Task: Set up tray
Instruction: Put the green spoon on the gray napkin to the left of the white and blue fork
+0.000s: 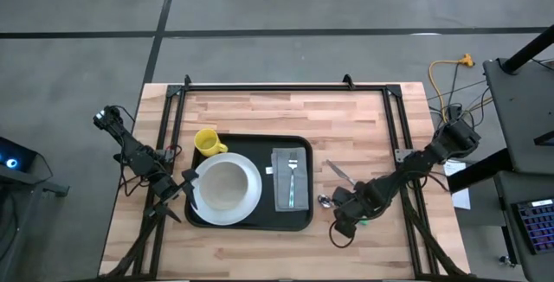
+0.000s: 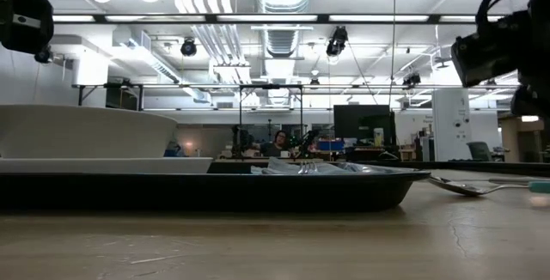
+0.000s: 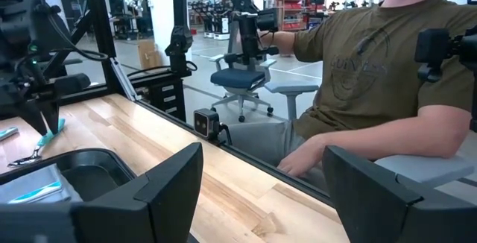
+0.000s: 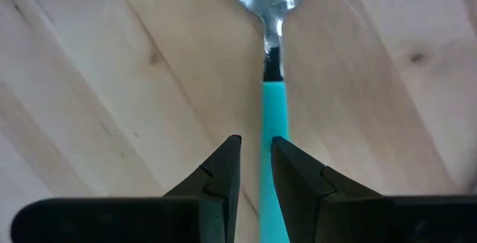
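Teal-handled spoon [image 4: 270,124] is lying on the wooden tabletop [image 1: 363,126] beside the tray [image 1: 251,217], the right tool [image 4: 256,157] just above its handle; the left tool [image 3: 261,176] is gaping wide.

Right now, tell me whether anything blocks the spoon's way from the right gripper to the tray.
Nothing visible does. The right gripper has its fingers part open over the spoon handle on the bare wood just right of the tray. The tray's near side holds a napkin with a fork.
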Tool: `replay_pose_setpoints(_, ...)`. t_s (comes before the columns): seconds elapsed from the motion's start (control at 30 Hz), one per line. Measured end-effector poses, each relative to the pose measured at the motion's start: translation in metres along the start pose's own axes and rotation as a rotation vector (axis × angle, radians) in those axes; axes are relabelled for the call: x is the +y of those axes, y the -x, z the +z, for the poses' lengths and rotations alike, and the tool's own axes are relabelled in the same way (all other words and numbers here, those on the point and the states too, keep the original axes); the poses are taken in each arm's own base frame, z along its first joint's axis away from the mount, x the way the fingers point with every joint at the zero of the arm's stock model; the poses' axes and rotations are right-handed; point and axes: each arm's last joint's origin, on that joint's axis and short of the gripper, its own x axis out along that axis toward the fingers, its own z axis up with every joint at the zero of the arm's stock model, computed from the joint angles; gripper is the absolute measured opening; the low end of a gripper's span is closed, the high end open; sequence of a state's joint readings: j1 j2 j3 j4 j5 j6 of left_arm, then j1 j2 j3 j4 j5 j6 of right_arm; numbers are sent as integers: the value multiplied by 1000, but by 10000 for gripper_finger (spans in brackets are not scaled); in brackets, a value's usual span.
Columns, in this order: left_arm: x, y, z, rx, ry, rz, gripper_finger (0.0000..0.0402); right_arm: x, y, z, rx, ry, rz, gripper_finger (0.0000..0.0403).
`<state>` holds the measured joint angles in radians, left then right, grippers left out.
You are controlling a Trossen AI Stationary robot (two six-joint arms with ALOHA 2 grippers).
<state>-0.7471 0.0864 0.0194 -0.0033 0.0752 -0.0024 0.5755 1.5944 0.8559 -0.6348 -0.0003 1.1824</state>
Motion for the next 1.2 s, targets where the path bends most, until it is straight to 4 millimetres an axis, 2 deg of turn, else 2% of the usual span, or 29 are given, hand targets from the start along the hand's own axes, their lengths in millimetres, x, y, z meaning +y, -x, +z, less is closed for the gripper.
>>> replay_pose_setpoints(0.23, 0, 0, 0, 0, 0, 0, 255, -5, -9, -3, 7, -14, 48, 68)
replay_pose_setpoints(0.63, 0, 0, 0, 0, 0, 0, 255, -4, -10, -3, 3, -10, 58, 68)
replay_pose_setpoints(1.0, 0, 0, 0, 0, 0, 0, 255, 12, 2, 4, -22, 85, 122, 68)
replay_pose_setpoints(1.2, 0, 0, 0, 0, 0, 0, 255, 13, 5, 5, -23, 111, 120, 68)
